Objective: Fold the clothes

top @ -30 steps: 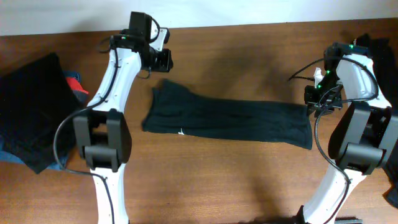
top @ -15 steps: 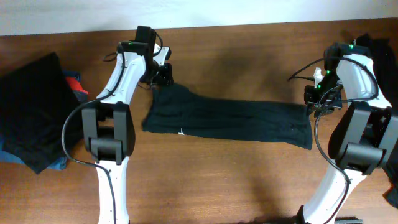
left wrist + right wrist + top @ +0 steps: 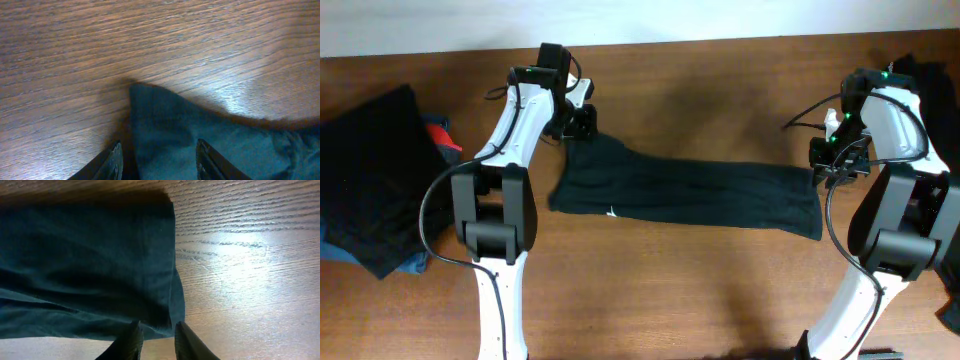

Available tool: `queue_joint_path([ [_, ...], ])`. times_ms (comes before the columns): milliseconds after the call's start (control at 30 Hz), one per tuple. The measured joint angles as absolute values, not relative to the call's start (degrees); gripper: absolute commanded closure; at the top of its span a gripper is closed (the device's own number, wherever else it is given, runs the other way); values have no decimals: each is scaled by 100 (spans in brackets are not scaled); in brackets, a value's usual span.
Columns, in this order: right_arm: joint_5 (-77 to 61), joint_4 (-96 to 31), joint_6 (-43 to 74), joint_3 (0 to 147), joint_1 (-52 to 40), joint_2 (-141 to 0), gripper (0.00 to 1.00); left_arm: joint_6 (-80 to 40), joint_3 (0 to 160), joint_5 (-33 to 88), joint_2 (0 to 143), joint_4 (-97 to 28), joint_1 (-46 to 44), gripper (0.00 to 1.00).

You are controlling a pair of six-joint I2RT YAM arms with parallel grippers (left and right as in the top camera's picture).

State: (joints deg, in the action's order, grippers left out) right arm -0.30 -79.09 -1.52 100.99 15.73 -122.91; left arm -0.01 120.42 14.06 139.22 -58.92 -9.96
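A long dark teal garment (image 3: 690,190) lies flat across the middle of the wooden table. My left gripper (image 3: 582,125) is low over its far left corner. In the left wrist view that pointed corner (image 3: 170,125) lies between the spread fingers of the left gripper (image 3: 159,150), which is open. My right gripper (image 3: 825,168) is at the garment's right end. In the right wrist view the hem corner (image 3: 172,305) reaches between the narrowly parted fingers of the right gripper (image 3: 156,330), and wood shows in the gap.
A heap of dark clothes (image 3: 370,175) with a red and blue item (image 3: 442,135) lies at the left edge. More dark cloth (image 3: 930,75) sits at the far right behind the right arm. The table's back edge (image 3: 720,42) runs close behind.
The left gripper came forward and down onto the garment's far left corner, then stayed still. The right arm and the garment have not moved.
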Motion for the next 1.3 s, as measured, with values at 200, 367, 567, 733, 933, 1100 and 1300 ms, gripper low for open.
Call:
queue_joint_path([
  [200,-30,-7909,-150,10099,1573,-12291,73,-3,12042,1323,13922,-5894,-996,68],
  [367,-30,-7909,-152,10099,1573,-12291,73,-1,12042,1455,13924,-5892,-1002,69],
  [567,-30,-7909,-150,10099,1573,-12291,73,1,12042,1564,13924,-5942,-1024,82],
  [733,-30,-7909,-150,10099,1573,-12291,73,1,12042,1586,13922,-5959,-1024,96],
  [933,-30,-7909,-154,10099,1573,-12291,73,1,12042,1608,13924,-6040,-1024,100],
  [1100,-30,-7920,-152,10099,1573,-12291,73,69,12046,1933,13924,-6641,-1024,100],
  [1300,-30,-7931,-152,10099,1573,-12291,73,244,12051,2123,13922,-7599,-1022,100],
])
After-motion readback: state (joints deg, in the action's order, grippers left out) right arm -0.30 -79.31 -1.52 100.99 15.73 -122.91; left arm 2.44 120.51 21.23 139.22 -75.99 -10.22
